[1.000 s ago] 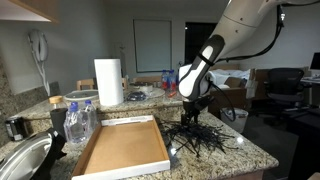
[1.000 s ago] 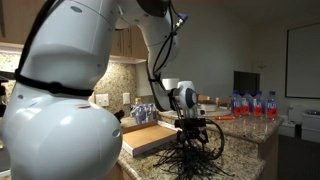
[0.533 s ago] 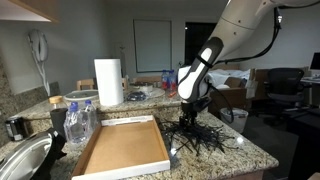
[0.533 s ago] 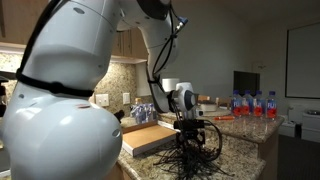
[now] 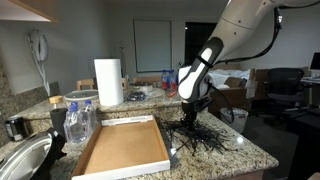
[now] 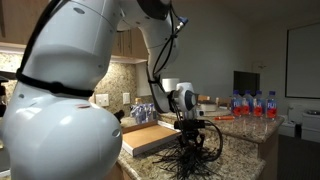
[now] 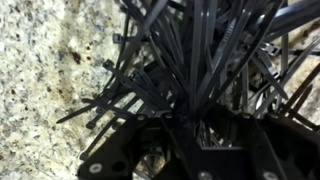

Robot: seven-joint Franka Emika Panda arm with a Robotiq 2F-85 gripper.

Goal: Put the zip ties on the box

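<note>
The zip ties (image 5: 207,138) lie in a black spiky tangle on the granite counter, right of the box (image 5: 120,150), a wide shallow cardboard tray. In both exterior views my gripper (image 5: 190,119) points straight down into the top of the pile (image 6: 196,160), beside the box (image 6: 150,138). In the wrist view the zip ties (image 7: 190,60) fan out from between the dark fingers, which are drawn in around a bunch at my gripper (image 7: 196,126). The pile still rests on the counter.
A paper towel roll (image 5: 108,82) stands behind the box. Clear water bottles (image 5: 78,120) and a round metal bowl (image 5: 20,160) sit to its left. More bottles (image 6: 255,104) stand on the far counter. The counter edge (image 5: 255,160) runs close to the pile.
The fingers have drawn in on the tangle of zip ties. The arm has stayed in place over the pile, which has barely shifted.
</note>
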